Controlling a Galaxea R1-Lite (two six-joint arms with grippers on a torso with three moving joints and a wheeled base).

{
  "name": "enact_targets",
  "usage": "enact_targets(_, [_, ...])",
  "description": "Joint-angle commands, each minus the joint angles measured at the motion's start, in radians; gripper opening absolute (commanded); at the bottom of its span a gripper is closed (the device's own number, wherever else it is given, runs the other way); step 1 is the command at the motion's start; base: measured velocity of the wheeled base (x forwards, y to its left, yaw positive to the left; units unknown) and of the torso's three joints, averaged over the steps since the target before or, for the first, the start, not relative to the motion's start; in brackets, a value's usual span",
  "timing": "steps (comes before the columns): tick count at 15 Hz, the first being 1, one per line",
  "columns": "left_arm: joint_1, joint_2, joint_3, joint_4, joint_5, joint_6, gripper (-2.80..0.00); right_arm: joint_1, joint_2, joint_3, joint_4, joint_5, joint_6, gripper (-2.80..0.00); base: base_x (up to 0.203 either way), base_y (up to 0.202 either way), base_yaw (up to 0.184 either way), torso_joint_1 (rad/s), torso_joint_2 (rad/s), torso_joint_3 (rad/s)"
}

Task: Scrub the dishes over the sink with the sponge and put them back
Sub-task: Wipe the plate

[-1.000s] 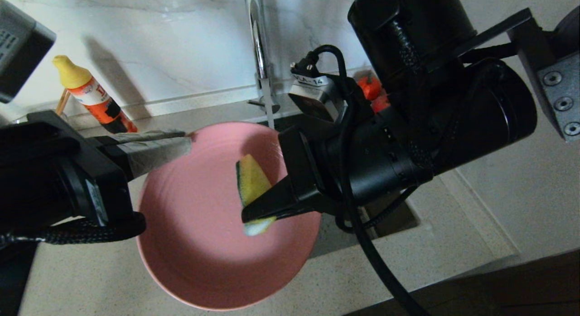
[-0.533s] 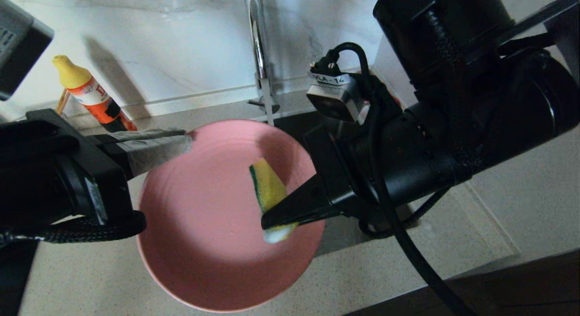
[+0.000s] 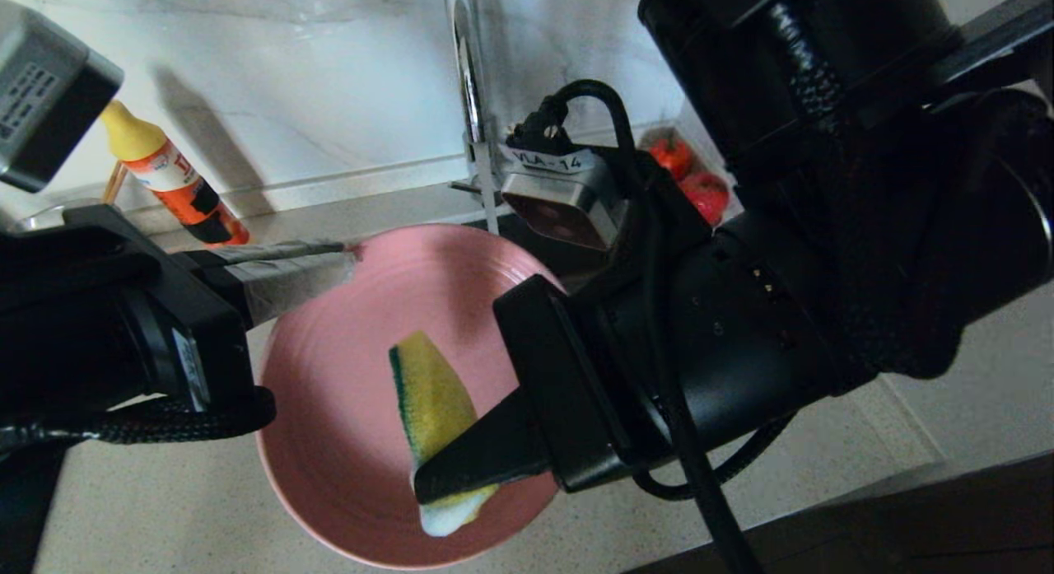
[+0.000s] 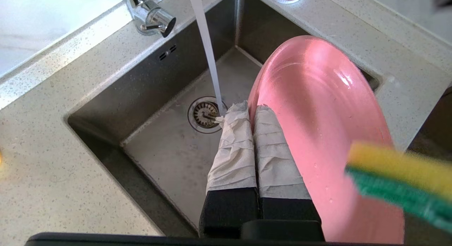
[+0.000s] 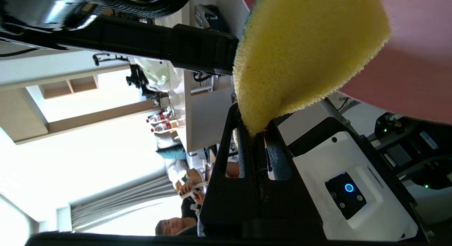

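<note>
sponge in front of the pink plate over the sink

head view: the left hand [image 3: 350, 257] reaches in from the left with its taped fingers clamped on the rim of the pink plate [image 3: 346, 426], which is tilted with its ringed face toward the camera. the right hand [image 3: 432, 483] comes in from the right, its black fingers pinched together on the sponge [image 3: 428, 401]. the sponge is held clear of the plate's face, yellow side showing, its dark green layer along the edge toward the left hand, a pale foamy end sticking out just past the right hand's fingertips. beyond the left hand an orange bottle with a yellow cap [image 3: 169, 175] stands on the surface [image 3: 165, 508] by the wall. the chrome tap [image 3: 471, 88] rises behind the plate, and red fruit [image 3: 692, 179] shows past the right arm.

left wrist view: the left hand [image 4: 247, 110] has both wrapped fingers closed on the plate's [image 4: 325, 112] edge, holding it on edge above the sink [image 4: 169, 147]. a stream of water [image 4: 208, 52] falls just beside the fingertips toward the drain strainer [image 4: 204, 113]. the sponge [image 4: 399, 182] shows blurred in front of the plate's face, on the far side from the water.

right wrist view: the right hand [image 5: 256, 133] grips one squeezed end of the sponge [image 5: 303, 52], which fans out from the fingertips, clear of the plate [image 5: 416, 76].
</note>
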Motion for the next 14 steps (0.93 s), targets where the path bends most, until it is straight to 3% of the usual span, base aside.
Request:
enact_targets(1, [0.0, 0.002, -0.003, -0.001, 0.002, 0.001, -2.8, 0.008, 0.037, -0.001, 0.002, 0.003, 0.003, -2.8, 0.0, 0.0, 0.0, 0.0, 0.0, 0.0])
enact_targets(14, [0.0, -0.001, -0.032, -0.001, 0.005, -0.002, -2.8, 0.004, 0.037, 0.016, 0.04, -0.006, 0.003, -2.8, 0.0, 0.0, 0.0, 0.0, 0.0, 0.0])
